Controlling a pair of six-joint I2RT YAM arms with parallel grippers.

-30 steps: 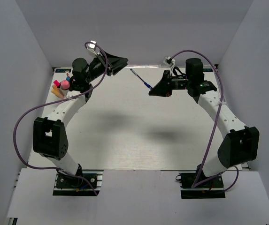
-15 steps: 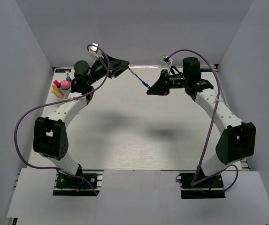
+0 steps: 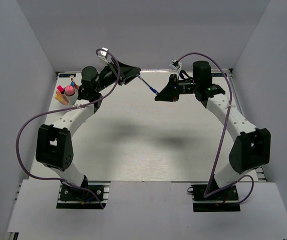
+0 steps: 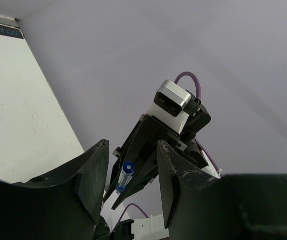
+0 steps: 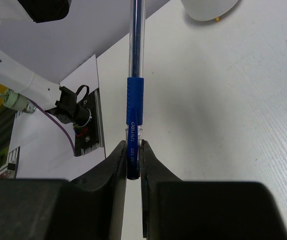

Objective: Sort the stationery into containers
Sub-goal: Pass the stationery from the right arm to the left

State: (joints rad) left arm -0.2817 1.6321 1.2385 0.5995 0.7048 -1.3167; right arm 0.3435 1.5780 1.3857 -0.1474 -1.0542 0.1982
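My right pincer [image 5: 133,152] is clamped on a thin blue-and-clear plastic gel pen [image 5: 134,95], lifted above the white surface [image 5: 223,125]. Its barrel reads "deli" and "GEL PE". My left pincer [image 4: 131,150] stands apart, and the pen's far end shows between its jaws.

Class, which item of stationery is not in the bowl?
The blue pen: the right hand grips it in mid-air, pointing toward the left hand; the others sit in the white bowl.

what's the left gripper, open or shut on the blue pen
Open: the left wrist view shows the left gripper with fingers apart, a gap on each side of the blue pen, which the right gripper clamps.
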